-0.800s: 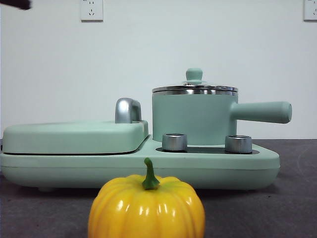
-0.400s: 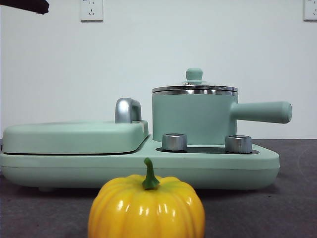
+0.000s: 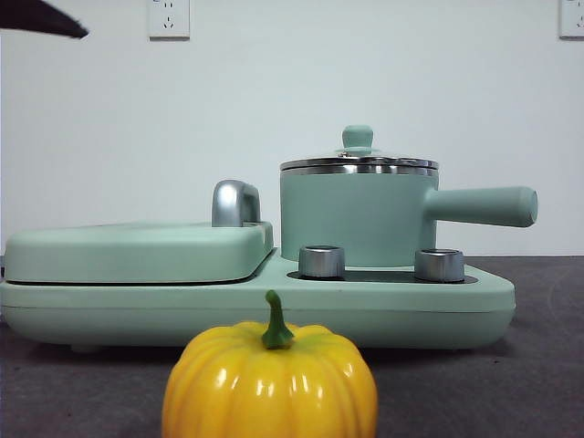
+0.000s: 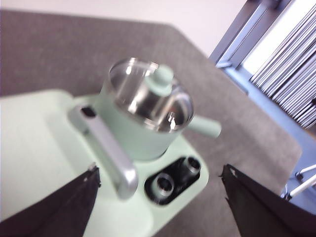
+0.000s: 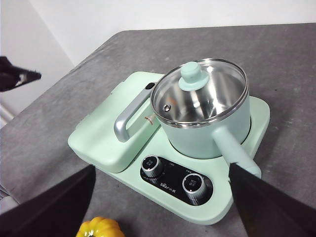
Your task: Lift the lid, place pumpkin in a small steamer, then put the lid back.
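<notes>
The small steamer [image 3: 356, 219] stands on the right of the mint-green cooker, its side handle [image 3: 484, 206] pointing right. The lid [image 3: 358, 164] sits closed on it. The pumpkin [image 3: 270, 383] rests on the table, near, in front of the cooker, and shows in the right wrist view [image 5: 100, 227]. My left gripper [image 4: 160, 170] is open, high above the steamer [image 4: 138, 133] and lid [image 4: 148, 96]; its tip [image 3: 41, 18] shows at the front view's top left. My right gripper [image 5: 160, 170] is open and empty, high above the cooker, looking down on the lid [image 5: 197, 94].
The cooker base [image 3: 456, 310] carries a flat griddle cover [image 3: 137, 251] with a steel handle [image 3: 235, 203] on the left and two steel dials [image 3: 321, 261] in front of the steamer. Grey table all around. The left arm's gripper [image 5: 15, 76] shows in the right wrist view.
The black tip at the front view's top left has reached further right and a little lower. The steamer, lid and pumpkin have not moved.
</notes>
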Robot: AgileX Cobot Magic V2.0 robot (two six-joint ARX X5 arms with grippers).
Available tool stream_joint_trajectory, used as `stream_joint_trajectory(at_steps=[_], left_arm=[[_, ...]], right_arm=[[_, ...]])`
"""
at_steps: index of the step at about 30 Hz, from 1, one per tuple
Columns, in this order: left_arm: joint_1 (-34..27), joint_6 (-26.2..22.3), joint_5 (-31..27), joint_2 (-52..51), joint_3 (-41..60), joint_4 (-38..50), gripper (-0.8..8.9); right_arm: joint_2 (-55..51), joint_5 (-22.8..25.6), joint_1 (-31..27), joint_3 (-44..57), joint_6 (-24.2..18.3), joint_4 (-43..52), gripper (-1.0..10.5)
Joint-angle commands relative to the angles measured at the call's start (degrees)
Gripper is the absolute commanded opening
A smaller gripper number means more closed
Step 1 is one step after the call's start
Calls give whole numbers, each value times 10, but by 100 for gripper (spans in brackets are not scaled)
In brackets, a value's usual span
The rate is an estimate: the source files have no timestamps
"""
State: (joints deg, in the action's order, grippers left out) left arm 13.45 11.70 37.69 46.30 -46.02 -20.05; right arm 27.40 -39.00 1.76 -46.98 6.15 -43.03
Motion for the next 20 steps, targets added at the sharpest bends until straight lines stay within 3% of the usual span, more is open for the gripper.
stream_joint_trajectory(at_steps=[1,3,13,17,20], left_arm=[[10,40,0,24,-15,40,436],[20,43,0,45,-24,51,474],[94,14,-4,244,-178,39,474],[125,-32,-16,333,-268,2,474],[150,-78,-59,399,-342,-42,474]], right_arm=[[2,-1,0,-7,-5,5,438],[2,-2,0,-7,-2,5,438],[2,-2,0,-7,1,5,438],[2,-2,0,-7,23,5,438],[2,-2,0,-7,24,6,438]])
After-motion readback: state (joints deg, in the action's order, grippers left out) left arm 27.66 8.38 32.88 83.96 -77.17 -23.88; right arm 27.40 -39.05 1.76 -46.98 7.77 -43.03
